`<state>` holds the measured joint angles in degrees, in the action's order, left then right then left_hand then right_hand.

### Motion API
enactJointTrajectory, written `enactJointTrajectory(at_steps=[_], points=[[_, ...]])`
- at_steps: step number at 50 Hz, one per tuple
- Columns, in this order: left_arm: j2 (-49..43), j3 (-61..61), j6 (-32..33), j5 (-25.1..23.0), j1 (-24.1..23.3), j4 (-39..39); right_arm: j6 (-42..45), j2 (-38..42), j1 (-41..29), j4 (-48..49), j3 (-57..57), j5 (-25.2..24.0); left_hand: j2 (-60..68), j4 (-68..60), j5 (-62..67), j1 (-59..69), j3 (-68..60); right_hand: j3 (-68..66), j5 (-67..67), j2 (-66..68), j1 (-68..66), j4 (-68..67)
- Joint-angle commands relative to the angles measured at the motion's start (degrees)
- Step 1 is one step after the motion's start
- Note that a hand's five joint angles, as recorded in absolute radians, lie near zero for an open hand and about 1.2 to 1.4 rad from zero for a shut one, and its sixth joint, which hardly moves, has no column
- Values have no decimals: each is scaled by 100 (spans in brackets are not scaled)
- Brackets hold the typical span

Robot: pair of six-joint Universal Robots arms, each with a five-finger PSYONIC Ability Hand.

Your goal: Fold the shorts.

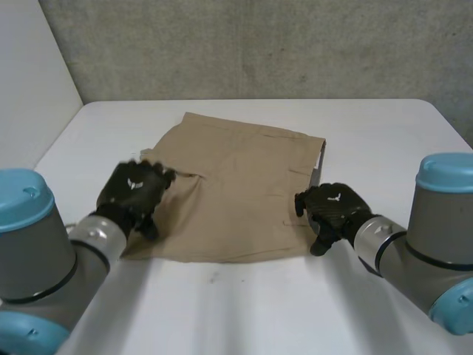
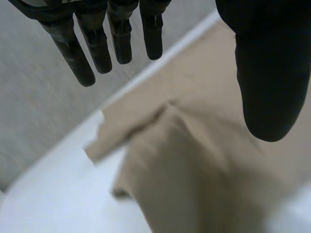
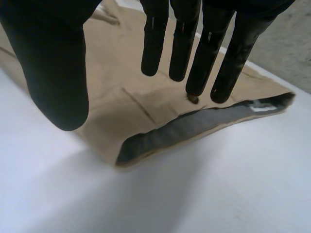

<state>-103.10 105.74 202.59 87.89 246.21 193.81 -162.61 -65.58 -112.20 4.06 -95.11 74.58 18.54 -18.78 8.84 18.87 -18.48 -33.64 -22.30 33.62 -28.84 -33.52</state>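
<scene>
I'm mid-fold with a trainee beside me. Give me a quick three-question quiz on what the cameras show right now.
1. True or false: the left hand is pinching the shorts.
2. The shorts' grey-lined waistband lies beside: A) the right hand; B) the left hand; C) neither hand.
3. Fill in: both hands' fingers are ____.
Key: 1 false, its fingers are straight and hold nothing; 2 A; 3 straight.

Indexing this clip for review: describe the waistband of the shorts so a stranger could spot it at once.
On the white table lie tan shorts, with the left hand and the right hand at opposite sides. The waistband is their edge on the robot's right, by the right hand. It alone gapes, showing a dark grey lining and a small white label.
</scene>
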Motion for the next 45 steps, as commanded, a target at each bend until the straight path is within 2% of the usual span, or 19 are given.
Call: enactJointTrajectory(at_steps=[1, 13, 19, 38, 39, 42, 45], points=[[-26, 245, -333, -8, 348, -712, 36, 326, 5, 481, -34, -92, 512, -488, 483, 479, -519, -1260, -1394, 1262, -1741, -1272], [-26, 377, -650, -44, 806, -792, 106, 572, -4, 552, 28, -84, 698, -674, 669, 665, -705, -1714, -1848, 1716, -2194, -1726], [-26, 420, -650, -52, 832, -783, 106, 564, -4, 543, 36, -75, 698, -674, 669, 665, -705, -4632, -4765, 4633, -5112, -4643], [211, 377, -606, -52, 1052, -713, 106, -51, 58, 456, -271, 277, 647, -623, 618, 614, -654, -4636, -4770, 4638, -5116, -4648], [212, 385, -615, -52, 1043, -722, 115, -60, 58, 455, -280, 277, 647, -623, 618, 614, -654, -4376, -4510, 4377, -4856, -4387], [220, 403, -615, -61, 1026, -722, 115, -60, 58, 464, -350, 224, 664, -640, 635, 631, -671, -2041, -2175, 2043, -2522, -2053], [229, 412, -615, -61, 982, -722, 132, -86, 58, 464, -421, 215, 664, -640, 635, 631, -671, -1180, -1314, 1182, -1661, -1192]])
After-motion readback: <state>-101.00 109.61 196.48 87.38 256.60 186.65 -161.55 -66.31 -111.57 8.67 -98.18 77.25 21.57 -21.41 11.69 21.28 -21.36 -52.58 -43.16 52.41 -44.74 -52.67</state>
